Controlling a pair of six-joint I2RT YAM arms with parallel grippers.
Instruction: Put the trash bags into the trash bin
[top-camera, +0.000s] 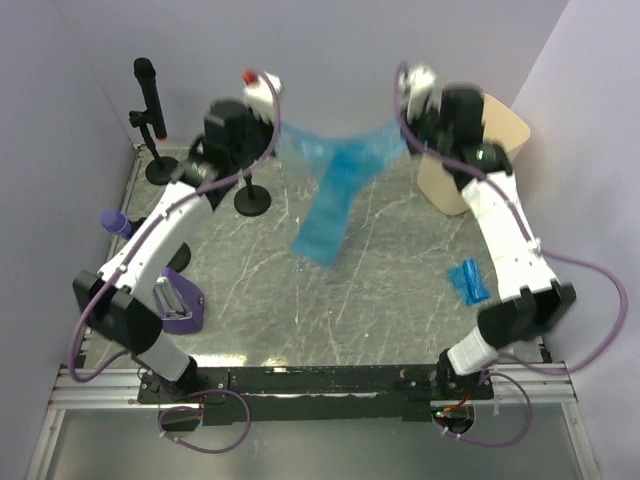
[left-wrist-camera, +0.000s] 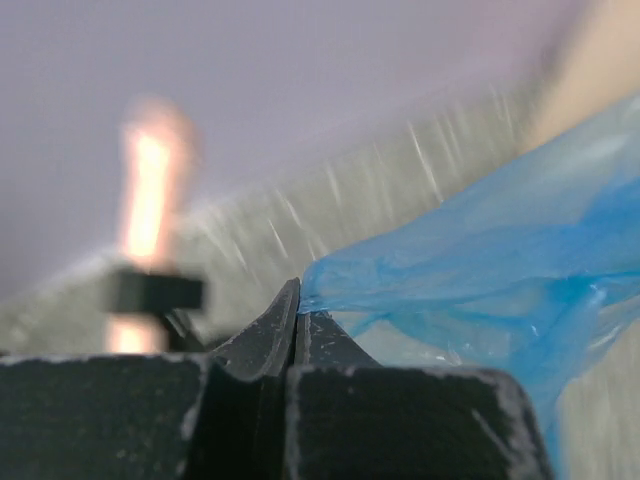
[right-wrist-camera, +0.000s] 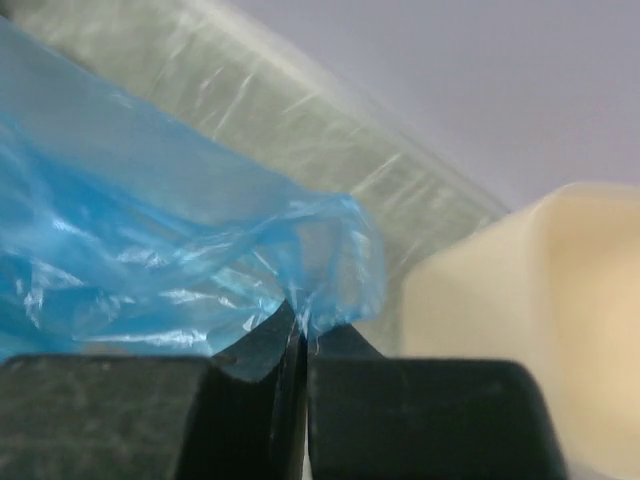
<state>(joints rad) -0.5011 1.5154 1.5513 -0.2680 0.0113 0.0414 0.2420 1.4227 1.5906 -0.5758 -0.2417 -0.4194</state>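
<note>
A blue trash bag (top-camera: 338, 172) hangs stretched in the air between my two grippers, its tail drooping toward the table. My left gripper (top-camera: 272, 128) is shut on the bag's left edge; its jaws pinch the film (left-wrist-camera: 470, 270) in the left wrist view. My right gripper (top-camera: 405, 135) is shut on the right edge, with the film (right-wrist-camera: 150, 250) bunched at its tips. The cream-beige trash bin (top-camera: 505, 135) stands at the back right, partly hidden behind the right gripper, and shows close at the right of the right wrist view (right-wrist-camera: 560, 300). A second, folded blue trash bag (top-camera: 467, 281) lies on the table by the right arm.
A black microphone stand (top-camera: 150, 110) and a round black base (top-camera: 252, 200) stand at the back left. A purple holder (top-camera: 180, 305) with a metal piece sits near the left arm's base. Walls close the table at the back and sides.
</note>
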